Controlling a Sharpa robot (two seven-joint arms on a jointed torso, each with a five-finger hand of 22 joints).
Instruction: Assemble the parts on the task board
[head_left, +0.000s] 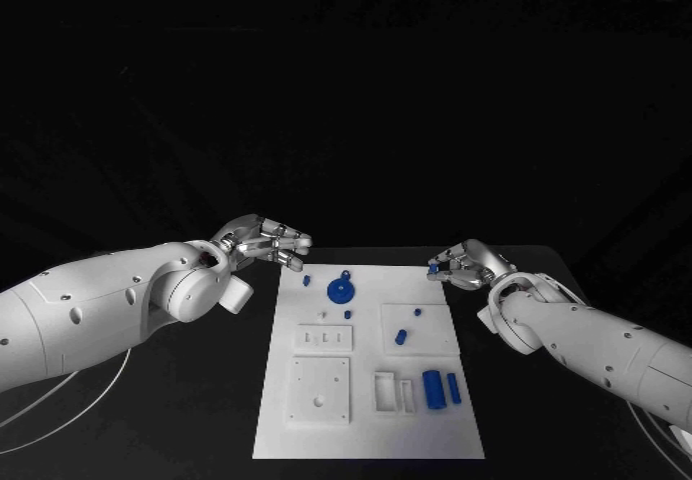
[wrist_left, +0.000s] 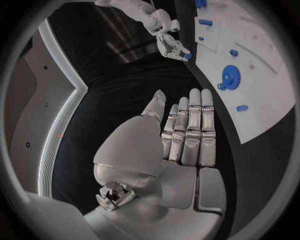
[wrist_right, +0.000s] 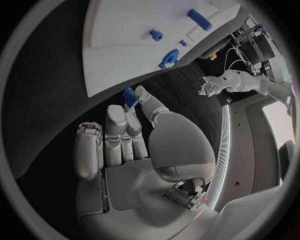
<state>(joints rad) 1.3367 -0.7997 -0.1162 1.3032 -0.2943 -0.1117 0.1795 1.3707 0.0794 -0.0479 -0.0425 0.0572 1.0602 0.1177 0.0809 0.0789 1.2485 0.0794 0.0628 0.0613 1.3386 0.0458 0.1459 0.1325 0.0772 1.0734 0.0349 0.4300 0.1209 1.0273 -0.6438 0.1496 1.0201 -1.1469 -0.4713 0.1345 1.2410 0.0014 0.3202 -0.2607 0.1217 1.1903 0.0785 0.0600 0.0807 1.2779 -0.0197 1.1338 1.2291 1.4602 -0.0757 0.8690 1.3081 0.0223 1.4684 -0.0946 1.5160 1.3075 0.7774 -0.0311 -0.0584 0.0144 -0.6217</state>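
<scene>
The white task board (head_left: 368, 400) lies in the middle of the black table. A blue gear (head_left: 342, 290) stands near its far edge, with a small blue piece (head_left: 307, 281) to its left. My right hand (head_left: 464, 265) hovers just off the board's far right corner and pinches a small blue part (wrist_right: 129, 96) between thumb and finger. The left wrist view shows that hand (wrist_left: 170, 46) with the blue part (wrist_left: 187, 56) at its fingertips. My left hand (head_left: 267, 243) hangs off the board's far left corner, fingers (wrist_left: 190, 125) straight and holding nothing.
One short blue peg stands and a larger one lies on a raised block at the board's right middle. Two blue cylinders (head_left: 431, 388) lie near the right front beside a white slotted holder (head_left: 392, 392). White raised plates (head_left: 320, 388) take up the left half. Black table surrounds the board.
</scene>
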